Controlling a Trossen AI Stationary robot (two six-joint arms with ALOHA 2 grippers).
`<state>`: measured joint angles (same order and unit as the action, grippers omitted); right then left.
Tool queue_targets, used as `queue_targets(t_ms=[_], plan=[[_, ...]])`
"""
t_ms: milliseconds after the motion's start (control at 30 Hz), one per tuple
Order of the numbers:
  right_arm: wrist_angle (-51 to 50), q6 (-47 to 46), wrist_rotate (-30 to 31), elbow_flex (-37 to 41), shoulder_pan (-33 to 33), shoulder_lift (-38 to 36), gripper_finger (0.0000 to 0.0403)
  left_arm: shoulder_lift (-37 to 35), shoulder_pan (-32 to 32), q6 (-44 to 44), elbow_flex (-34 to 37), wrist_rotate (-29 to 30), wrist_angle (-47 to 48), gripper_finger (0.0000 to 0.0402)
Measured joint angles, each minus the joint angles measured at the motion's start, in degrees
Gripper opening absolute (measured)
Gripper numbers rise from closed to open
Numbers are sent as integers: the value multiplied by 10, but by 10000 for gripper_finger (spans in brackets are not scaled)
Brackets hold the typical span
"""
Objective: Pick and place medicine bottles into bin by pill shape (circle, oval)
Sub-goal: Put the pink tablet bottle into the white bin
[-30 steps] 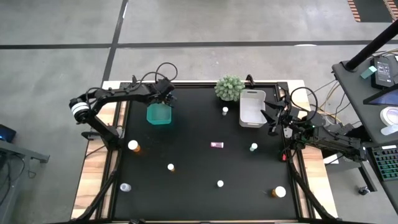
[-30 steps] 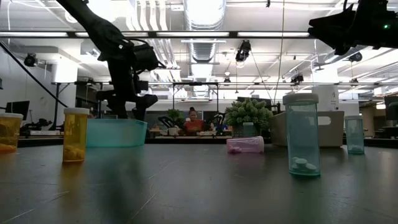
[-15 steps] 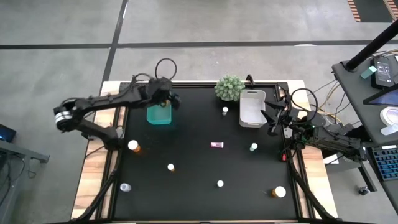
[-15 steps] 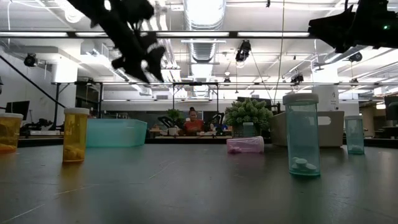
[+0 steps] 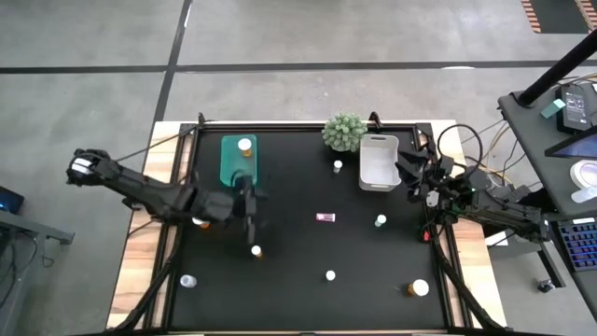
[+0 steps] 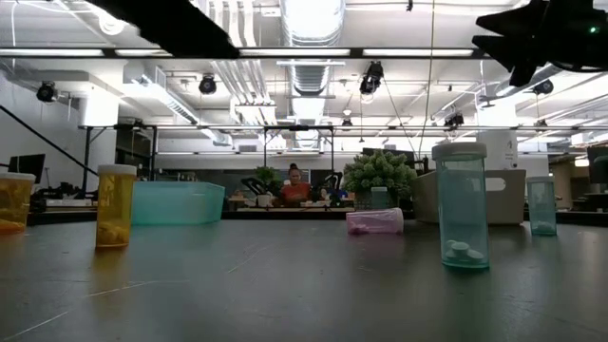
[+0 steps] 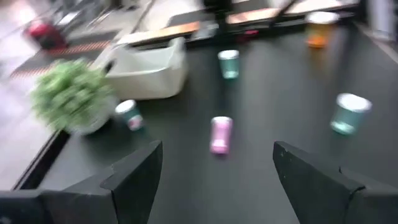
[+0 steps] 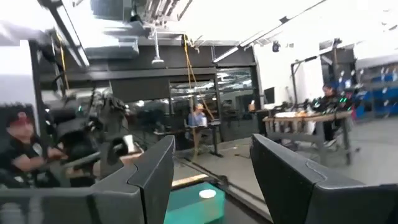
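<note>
- High view: left gripper (image 5: 250, 207) hovers below the teal bin (image 5: 238, 161), which holds a white-capped bottle (image 5: 244, 146); other bottles lie scattered.
- Left wrist view: fingers (image 7: 134, 177) apart, empty.
- Right wrist view: right gripper (image 8: 208, 165) fingers apart, empty.

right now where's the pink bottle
In the high view the pink bottle lies on its side near the table's middle, left of a white-capped teal bottle and below the white bin.

a spiky green plant ball (image 5: 344, 132) sits at the black table's (image 5: 298, 289) far edge.
</note>
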<state>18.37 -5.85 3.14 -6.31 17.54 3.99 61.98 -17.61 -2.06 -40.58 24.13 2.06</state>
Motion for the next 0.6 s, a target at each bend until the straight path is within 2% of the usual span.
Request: queue_targets(t_ms=[100,300,600], plan=[[29,-39,-1,0,0,10,201,-20,-31,-25,13,1,-2,287],[47,-97,-6,-26,0,49,201,-75,-34,-66,41,12,-3,287],[46,-119,-5,-117,0,190,201,-159,-34,-92,98,79,1,287]])
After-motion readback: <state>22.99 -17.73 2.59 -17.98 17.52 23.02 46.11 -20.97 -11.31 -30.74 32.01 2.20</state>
